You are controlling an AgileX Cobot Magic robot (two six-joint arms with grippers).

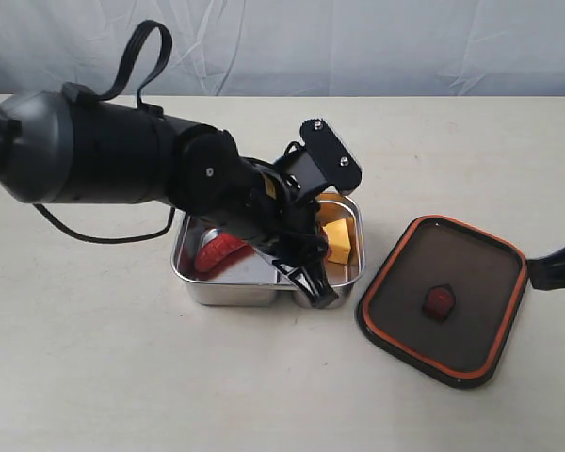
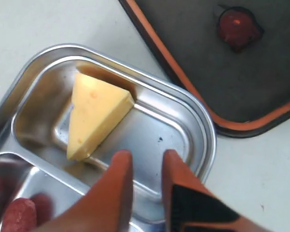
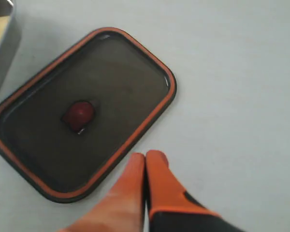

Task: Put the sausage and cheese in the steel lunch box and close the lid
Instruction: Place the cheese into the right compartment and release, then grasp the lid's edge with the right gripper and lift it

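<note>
In the steel lunch box point(image 1: 228, 295), the cheese point(image 1: 337, 241) is lying in the small right part and the sausage point(image 1: 220, 253) in the big left part. The left gripper point(image 2: 145, 157) is hanging just above, fingers a little apart, holding nothing. The lid point(image 1: 476, 282) is lying to the right, and the right gripper point(image 3: 145, 156) is hovering beside it, fingers pressed together.

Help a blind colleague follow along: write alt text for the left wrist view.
A yellow cheese wedge lies in one compartment of a steel lunch box, with the orange left gripper slightly open and empty over it. The end of a red sausage shows in the next compartment, and the dark, orange-rimmed lid lies on the table beside the box.
</note>
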